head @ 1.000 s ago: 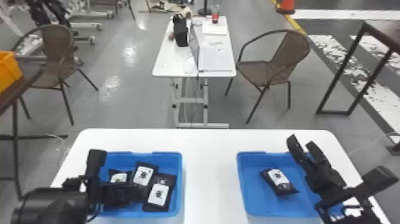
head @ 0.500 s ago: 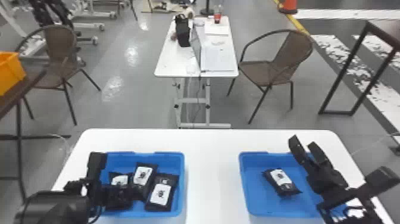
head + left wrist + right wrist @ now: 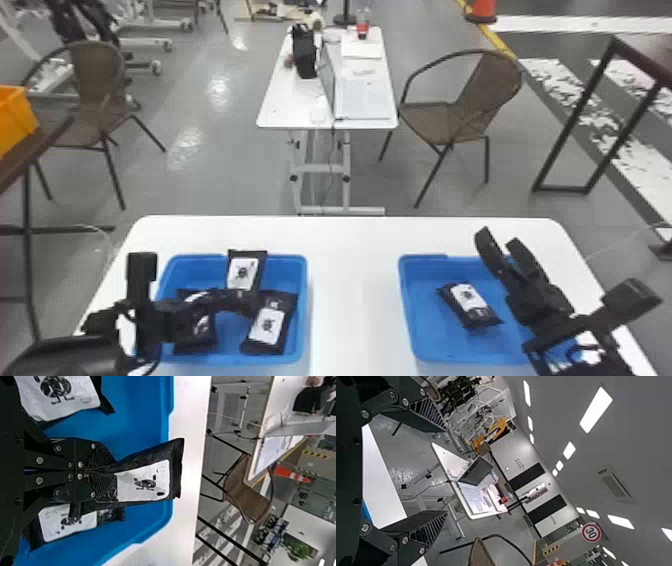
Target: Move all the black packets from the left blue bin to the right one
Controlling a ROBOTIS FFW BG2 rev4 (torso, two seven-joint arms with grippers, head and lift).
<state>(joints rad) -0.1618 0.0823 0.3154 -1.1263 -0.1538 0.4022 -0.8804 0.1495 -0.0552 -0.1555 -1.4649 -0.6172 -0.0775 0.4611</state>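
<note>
In the head view, the left claw (image 3: 250, 301) is over the left blue bin (image 3: 302, 310) with a black packet, the held packet (image 3: 243, 274), whose white-labelled face shows just below the far rim. Below it lie a near packet (image 3: 267, 327), slanted toward the bin's inner side, and another packet (image 3: 199, 332) partly hidden by the arm. One delivered packet (image 3: 468, 301) lies in the right blue bin (image 3: 430, 350), and the right claw (image 3: 500, 241) waits above that bin's outer side. The white tabletop (image 3: 355, 300) looks smooth and hard, with a bare strip between the bins. Beyond are a grey floor (image 3: 200, 175), brown chairs (image 3: 462, 105), a smaller white table (image 3: 290, 107) and an orange cone (image 3: 481, 10).

In the left wrist view, the left claw is closed on one short end of the held packet, which juts out without much sag. It is probably light, with soft contents in a slick, crinkly film; it should not break easily, but could pivot or slip from an end hold. A pinch nearer the middle, across the narrow width, would likely be steadier.

In the right wrist view, the right claw is empty, its fingers wide apart. Past them are a laptop (image 3: 476, 471), ceiling lights (image 3: 595, 409) and a pale wall (image 3: 516, 455).
</note>
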